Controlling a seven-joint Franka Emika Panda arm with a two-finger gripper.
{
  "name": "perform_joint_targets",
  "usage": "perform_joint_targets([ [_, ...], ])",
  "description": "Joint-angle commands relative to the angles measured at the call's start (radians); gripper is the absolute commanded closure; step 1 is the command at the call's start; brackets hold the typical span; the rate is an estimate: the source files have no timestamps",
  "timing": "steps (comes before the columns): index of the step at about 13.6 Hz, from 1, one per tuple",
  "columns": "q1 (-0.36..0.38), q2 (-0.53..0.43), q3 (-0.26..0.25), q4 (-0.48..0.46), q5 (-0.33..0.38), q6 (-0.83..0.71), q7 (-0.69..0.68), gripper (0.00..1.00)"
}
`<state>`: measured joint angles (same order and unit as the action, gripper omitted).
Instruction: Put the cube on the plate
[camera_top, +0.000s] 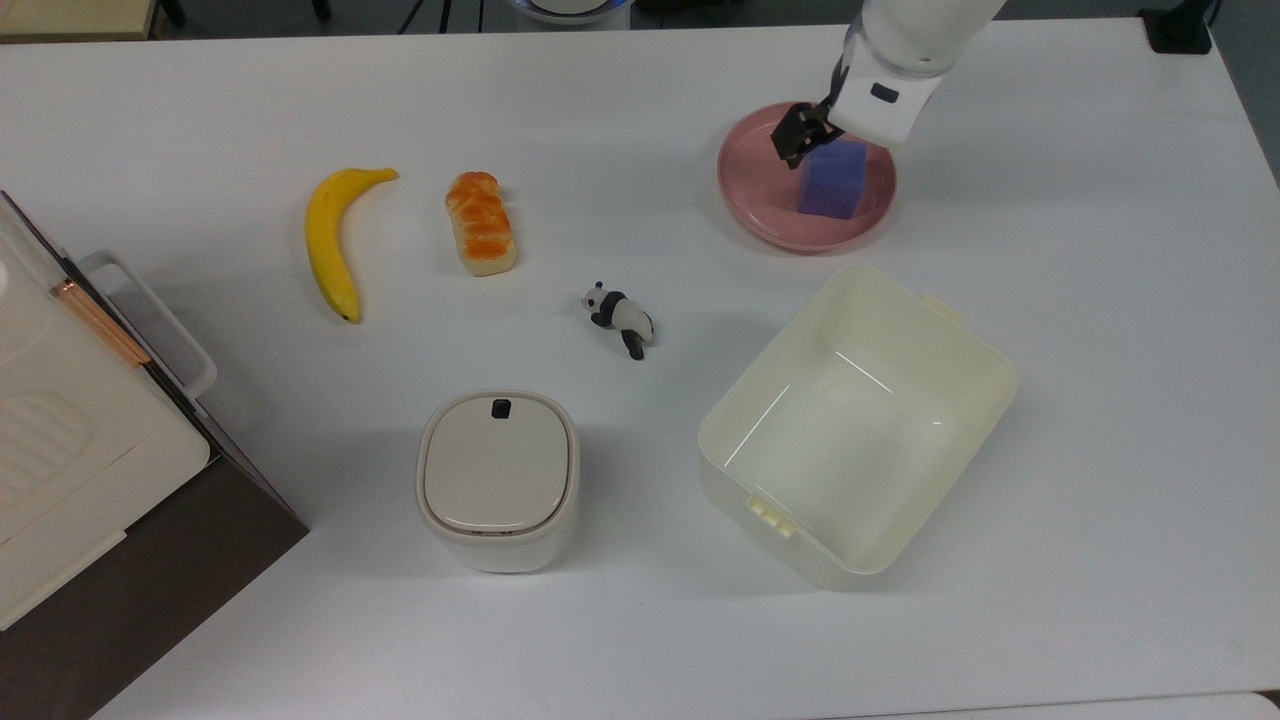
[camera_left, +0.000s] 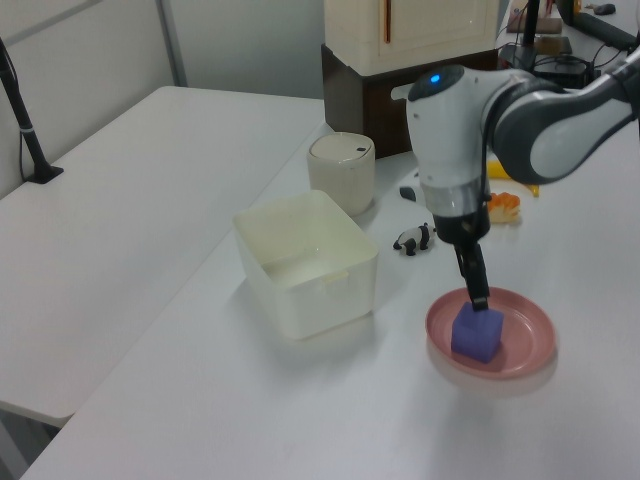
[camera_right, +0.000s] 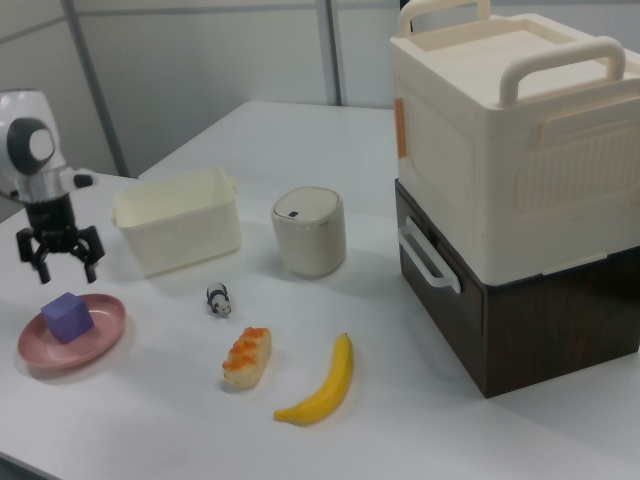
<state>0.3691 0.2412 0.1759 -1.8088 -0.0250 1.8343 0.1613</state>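
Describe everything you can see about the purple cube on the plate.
The cube is a small, plain purple block with flat matte faces and crisp edges, possibly foam or plastic. It sits flat and upright inside the pink plate, resting on the plate's floor, a little off centre. Nothing else touches it: the end effector hangs just above it with fingers spread open, clear of its top. In the left view it is at.
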Motion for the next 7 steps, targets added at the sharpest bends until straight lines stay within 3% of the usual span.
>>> perform_joint_targets([
  [1, -0.073, -0.031, -0.047, 0.095, -0.029, -0.087, 0.015, 0.00],
  [3, -0.119, -0.046, -0.072, 0.131, -0.032, -0.087, 0.026, 0.00],
  [7, -0.148, -0.163, -0.214, 0.143, -0.059, -0.087, 0.069, 0.00],
])
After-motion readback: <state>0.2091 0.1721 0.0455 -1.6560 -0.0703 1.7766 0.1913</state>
